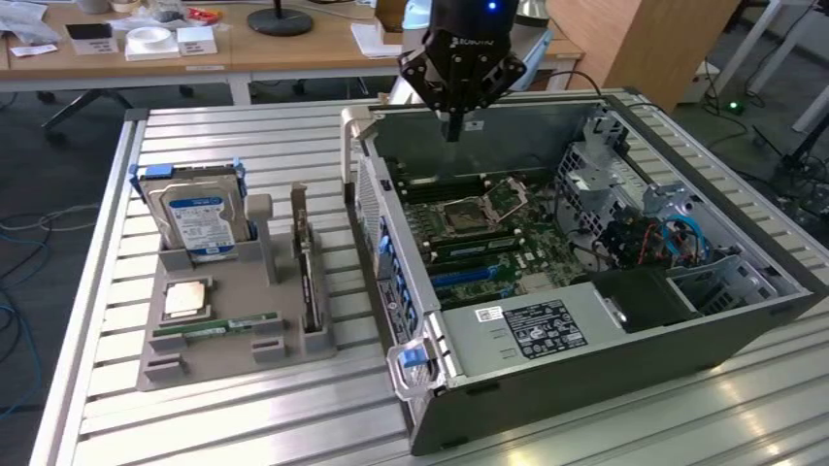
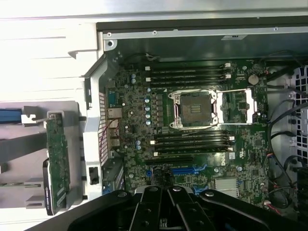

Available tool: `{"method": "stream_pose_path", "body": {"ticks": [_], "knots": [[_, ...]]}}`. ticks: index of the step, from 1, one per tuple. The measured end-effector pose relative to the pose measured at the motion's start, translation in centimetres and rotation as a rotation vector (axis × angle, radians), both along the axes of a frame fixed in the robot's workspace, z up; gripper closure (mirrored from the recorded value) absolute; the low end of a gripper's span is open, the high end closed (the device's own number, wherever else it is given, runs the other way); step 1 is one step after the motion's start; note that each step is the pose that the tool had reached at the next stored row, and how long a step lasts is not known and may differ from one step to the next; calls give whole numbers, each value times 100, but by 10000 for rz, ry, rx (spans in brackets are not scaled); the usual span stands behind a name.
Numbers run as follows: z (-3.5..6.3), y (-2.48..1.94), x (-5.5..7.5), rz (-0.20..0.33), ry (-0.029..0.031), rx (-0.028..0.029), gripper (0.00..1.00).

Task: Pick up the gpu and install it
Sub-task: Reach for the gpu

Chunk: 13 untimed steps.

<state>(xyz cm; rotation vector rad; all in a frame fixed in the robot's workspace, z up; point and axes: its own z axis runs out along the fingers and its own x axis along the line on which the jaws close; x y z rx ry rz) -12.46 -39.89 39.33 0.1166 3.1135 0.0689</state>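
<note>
Above the case (image 1: pixel 583 374), my gripper (image 1: pixel 453 131) hung closed and empty; the gpu (image 1: pixel 306 277) stood, apparently on edge, in the holder (image 1: pixel 194 367) toward the exterior view's left, long axis along the case wall.

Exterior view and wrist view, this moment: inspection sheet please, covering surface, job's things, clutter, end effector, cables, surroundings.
Surface: slatted metal table carrying a grey parts holder and an open computer case.
Job's things: gpu standing on edge in the holder, untouched; motherboard exposed inside the case.
Clutter: hard drive, processor chip and RAM stick in the holder.
Grippers: end effector shut, holding nothing, above the open case.
Cables: blue cables inside the case; loose cables beside the table at the exterior view's left.
Surroundings: wooden desk with white boxes behind the table.
</note>
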Motion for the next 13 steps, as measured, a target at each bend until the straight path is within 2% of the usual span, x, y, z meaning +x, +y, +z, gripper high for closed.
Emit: {"method": "stream_pose_path", "body": {"ticks": [13], "knots": [[0,0,-224,0,-39,2,89]]}}
